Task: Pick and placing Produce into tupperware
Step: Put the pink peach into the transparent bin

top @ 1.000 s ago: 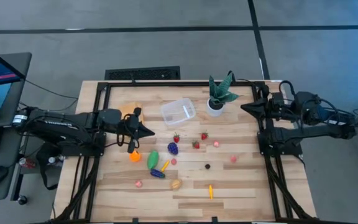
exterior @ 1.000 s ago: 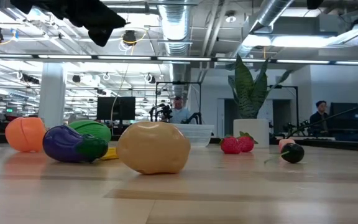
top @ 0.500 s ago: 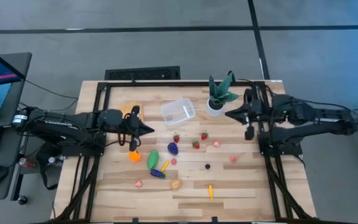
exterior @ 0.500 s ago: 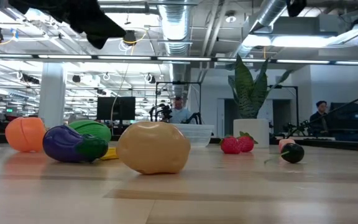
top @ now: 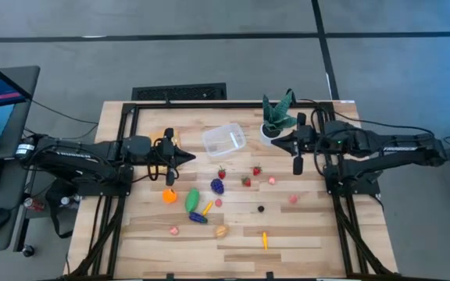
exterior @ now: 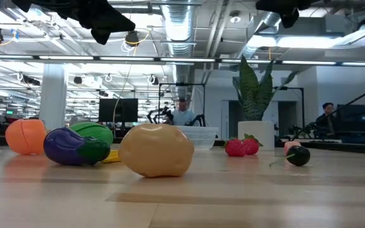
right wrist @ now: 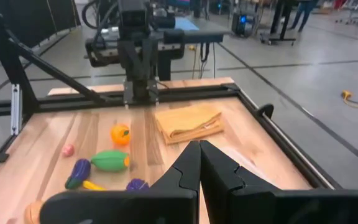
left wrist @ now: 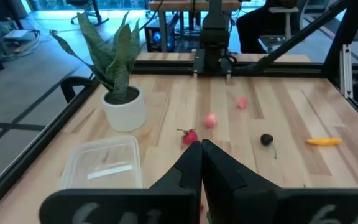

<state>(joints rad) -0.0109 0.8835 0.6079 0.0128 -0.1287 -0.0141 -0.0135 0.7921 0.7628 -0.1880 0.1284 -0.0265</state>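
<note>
Overhead, working from 9 o'clock across to 3 o'clock. Left gripper [top: 184,157] at 9 o'clock over the table [top: 303,234], jaws pressed together, holding nothing, just beside the tan cloth [top: 165,139]. Below it, toward 7 o'clock, produce in a loose cluster: orange [top: 169,196], green vegetable [top: 192,200], eggplant [top: 198,218], tan potato [top: 221,231], pink bit [top: 174,230]. Tupperware [top: 224,140] at 11 o'clock, upright on the wood, nothing visible inside, apart from both grippers. Grapes [top: 217,186] and 3 strawberries [top: 246,181] near centre; a yellow piece [top: 265,240] at 6 o'clock. Potted plant [top: 275,119] at 1 o'clock, just beside the right gripper [top: 278,141]. Right gripper's jaws pressed together too, pinching nothing, pointing toward the tupperware. Pink pieces [top: 293,199] near 4 o'clock.
</note>
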